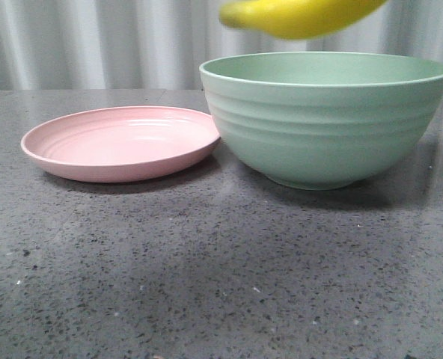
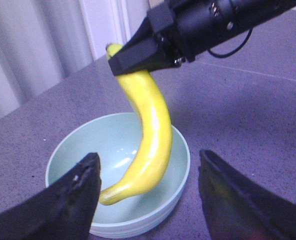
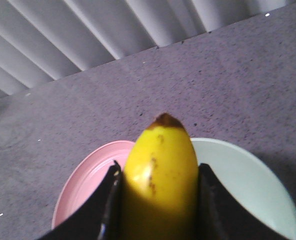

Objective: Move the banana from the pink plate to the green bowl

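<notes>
— Yellow items, how many?
— One banana (image 1: 300, 16), smooth, curved, plastic-looking, with a dark brown tip. It hung in the air above the green bowl (image 1: 326, 123), touching neither bowl nor plate.

— Dishes?
— Two. One green bowl, deep, round, matte, horizontal ridges round its outside. One pink plate (image 1: 120, 143), shallow, round, smooth inside, low rim. Its rim met or nearly met the bowl's side; contact could not be told. Both stood on a dark grey speckled stone table (image 1: 206, 277), toward its far edge, before a pale pleated curtain (image 1: 94, 41).

— Arms?
— Two. The right gripper (image 3: 159, 200) had its black fingers pressed against either side of the banana, clamping it near one end; in the left wrist view that arm reached in from above, the fruit dangling downward over the bowl's hollow. The left gripper (image 2: 149, 192) hovered near the bowl, its fingers spread wide apart with nothing between them.
</notes>
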